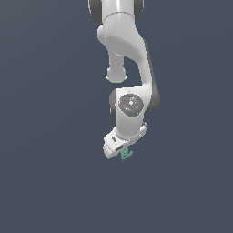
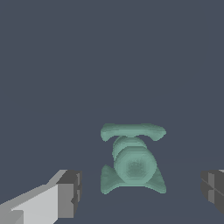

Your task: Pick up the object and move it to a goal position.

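The jaws stand wide apart in the wrist view, one dark-padded finger (image 2: pixel 70 192) at one side and the other finger (image 2: pixel 213 190) at the far edge, with the teal-green object (image 2: pixel 132 159) lying in the gap between them and touching neither pad — nothing is held. The object is knobbly: a rounded barrel seen end-on, a flared base spreading to either side of it, and a flat crossbar beyond; its long axis runs away from the camera, the barrel's round end facing the lens, while the crossbar lies parallel to the line between the two fingers. In the exterior view the gripper (image 1: pixel 122 152) hangs from the white arm (image 1: pixel 129 68), tilted toward the exterior view's left, and the object (image 1: pixel 125 155) shows as a small teal shape just at the fingertips, partly hidden by the hand. Around all this the desk (image 1: pixel 41 182) is one flat dark grey-blue surface; whether the object rests on it cannot be told.
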Tool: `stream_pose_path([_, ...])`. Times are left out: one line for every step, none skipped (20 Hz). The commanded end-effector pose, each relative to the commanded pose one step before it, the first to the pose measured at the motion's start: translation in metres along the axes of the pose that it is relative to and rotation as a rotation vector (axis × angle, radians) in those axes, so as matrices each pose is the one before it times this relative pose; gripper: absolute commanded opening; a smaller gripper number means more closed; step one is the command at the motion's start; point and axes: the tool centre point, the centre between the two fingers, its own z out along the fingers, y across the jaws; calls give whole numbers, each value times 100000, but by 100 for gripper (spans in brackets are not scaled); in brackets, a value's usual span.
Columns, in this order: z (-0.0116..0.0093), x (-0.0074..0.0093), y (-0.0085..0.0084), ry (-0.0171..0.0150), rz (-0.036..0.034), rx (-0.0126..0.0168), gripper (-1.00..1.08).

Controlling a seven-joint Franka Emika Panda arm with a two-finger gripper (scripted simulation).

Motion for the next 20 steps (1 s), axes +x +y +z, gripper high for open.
stream_pose_path([307,-16,14,-16,-6,7,100])
stream_pose_path([274,12,-25,8,-68,-7,100])
stream_pose_path([360,-16,19,0,0,0,100])
stream_pose_path([428,13,-35,11,-97,-9,100])
stream_pose_path([510,-10,-3,5,-48,-4,100])
stream_pose_path([582,-9,-13,7,-68,-6,100])
stream_pose_path([619,-12,-12,7,-68,-6,100])
stream_pose_path([543,-14,-3,5,-48,-4,100])
stream_pose_path([454,1,-18,8,-68,-6,100])
stream_pose_path([373,-14,21,0,0,0,100])
stream_pose_path([279,21,-20,9,-68,-7,100])
stream_pose_path([199,9,20,0,0,0,100])
stream_pose_path([112,22,20,0,0,0,100])
stream_pose_path([25,35,21,0,0,0,100])
stream_pose_path([-44,39,17,0,0,0,100])
stream_pose_path([-25,14,5,0,0,0,100])
stream_pose_path([0,0,0,0,0,0,-100])
stream_pose_path([0,0,0,0,0,0,-100])
stream_pose_path([0,0,0,0,0,0,-100])
stream_pose_path([0,0,0,0,0,0,-100])
